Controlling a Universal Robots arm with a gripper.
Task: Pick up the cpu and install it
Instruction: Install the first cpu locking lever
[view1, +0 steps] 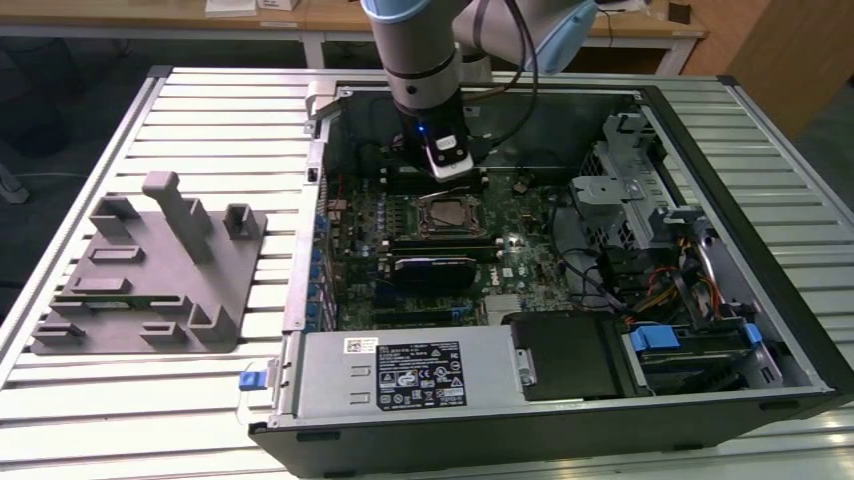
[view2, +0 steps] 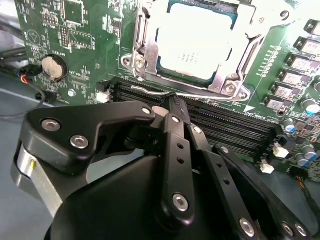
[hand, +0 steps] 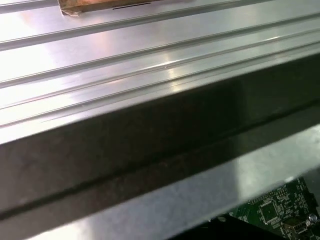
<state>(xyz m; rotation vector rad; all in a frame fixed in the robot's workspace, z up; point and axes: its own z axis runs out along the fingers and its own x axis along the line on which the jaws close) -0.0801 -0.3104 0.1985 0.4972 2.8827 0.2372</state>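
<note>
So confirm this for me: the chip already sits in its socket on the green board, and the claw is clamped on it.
Not quite. The chip does sit in its socket on the green board, but in the second wrist view the claw is beside the socket, holding only the socket's thin metal lever.

Print on the power supply label and cpu is illegible.

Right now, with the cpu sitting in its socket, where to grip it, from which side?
The cpu lies flat in the socket, with the metal frame overlapping its rim. Only the flat top is exposed, so likely no pinch yet; with the frame lifted, take two opposite rim edges from straight above.
</note>
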